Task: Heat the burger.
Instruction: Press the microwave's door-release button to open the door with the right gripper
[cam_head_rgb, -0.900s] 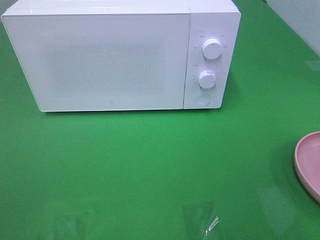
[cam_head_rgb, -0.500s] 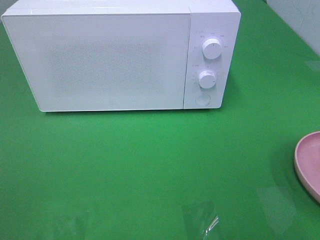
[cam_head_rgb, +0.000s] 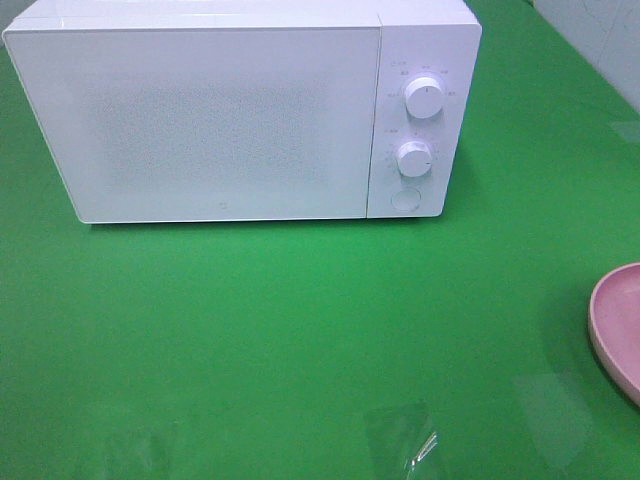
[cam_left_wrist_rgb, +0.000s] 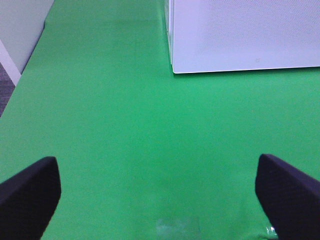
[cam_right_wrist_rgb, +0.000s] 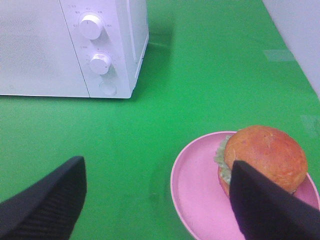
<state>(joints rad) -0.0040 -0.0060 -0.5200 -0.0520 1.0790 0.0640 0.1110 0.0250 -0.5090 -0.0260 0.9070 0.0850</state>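
Note:
The burger (cam_right_wrist_rgb: 264, 152), golden-brown bun with a green lettuce edge, lies on a pink plate (cam_right_wrist_rgb: 200, 187) in the right wrist view. My right gripper (cam_right_wrist_rgb: 157, 200) stands open above the green table, its one dark finger just in front of the burger, nothing between the fingers. In the exterior high view only the plate's rim (cam_head_rgb: 612, 325) shows at the right edge; the burger is out of that frame. A white microwave (cam_head_rgb: 240, 115) stands at the back with its door shut. My left gripper (cam_left_wrist_rgb: 157, 192) is open over bare green table, short of the microwave (cam_left_wrist_rgb: 245, 35).
The microwave has two knobs (cam_head_rgb: 425, 97) and a round button (cam_head_rgb: 404, 199) on its right panel. The green table (cam_head_rgb: 300, 330) spreads in front of it. A pale wall (cam_left_wrist_rgb: 22, 25) borders the table on the left side.

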